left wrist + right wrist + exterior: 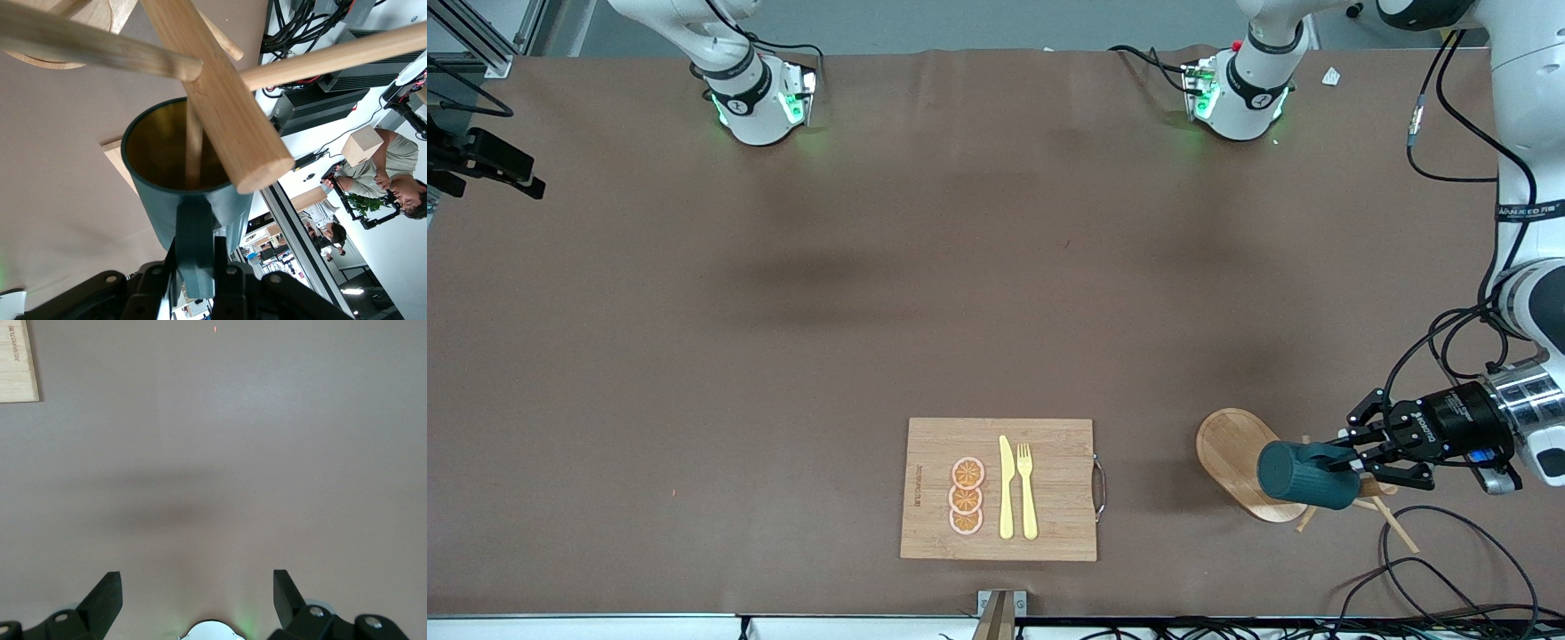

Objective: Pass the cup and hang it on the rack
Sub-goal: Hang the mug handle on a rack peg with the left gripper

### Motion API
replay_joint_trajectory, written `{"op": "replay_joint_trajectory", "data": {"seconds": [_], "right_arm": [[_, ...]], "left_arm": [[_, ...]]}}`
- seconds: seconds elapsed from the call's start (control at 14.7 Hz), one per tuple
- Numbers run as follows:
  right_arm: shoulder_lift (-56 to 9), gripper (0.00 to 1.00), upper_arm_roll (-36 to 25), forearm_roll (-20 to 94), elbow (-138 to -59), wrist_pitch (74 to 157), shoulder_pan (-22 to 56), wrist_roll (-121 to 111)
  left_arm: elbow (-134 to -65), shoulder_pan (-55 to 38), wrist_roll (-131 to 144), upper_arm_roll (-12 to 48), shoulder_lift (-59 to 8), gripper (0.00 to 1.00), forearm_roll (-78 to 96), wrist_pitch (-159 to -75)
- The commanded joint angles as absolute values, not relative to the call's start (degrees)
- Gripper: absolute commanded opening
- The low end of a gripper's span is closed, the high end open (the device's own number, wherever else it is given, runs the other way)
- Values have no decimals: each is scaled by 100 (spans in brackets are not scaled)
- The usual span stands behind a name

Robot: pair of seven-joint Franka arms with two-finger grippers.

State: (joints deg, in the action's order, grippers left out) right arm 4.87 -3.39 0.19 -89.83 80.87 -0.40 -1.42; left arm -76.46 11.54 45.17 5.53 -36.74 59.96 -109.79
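My left gripper [1347, 458] is shut on the handle of the dark teal cup [1303, 474] and holds it on its side over the wooden rack [1232, 453], near the left arm's end of the table. In the left wrist view the gripper [195, 273] clamps the handle. The cup [160, 193] shows its yellowish inside, and a thin peg [193, 143] reaches into its mouth. The rack's round post [220, 93] crosses just over the cup's rim. My right gripper [197, 577] is open and empty over bare table; it shows at the left edge of the front view.
A bamboo cutting board [1000, 489] with a metal handle lies near the front edge, carrying three orange slices [967, 496], a yellow knife [1006, 487] and a fork [1027, 489]. Its corner shows in the right wrist view [17, 360]. Cables [1432, 569] lie beside the rack.
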Motion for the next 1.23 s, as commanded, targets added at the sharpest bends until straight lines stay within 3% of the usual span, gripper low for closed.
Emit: {"op": "replay_joint_trajectory", "data": {"seconds": [0.0, 1.16], "right_arm": [[633, 100, -334, 53, -9079, 8121, -18, -298], [633, 100, -378, 114, -9088, 7998, -44, -475]], "left_arm": [[-7611, 1213, 4473, 580, -3718, 1, 6266, -10977], [-7620, 1327, 4456, 571, -3850, 3, 6478, -10977]]}}
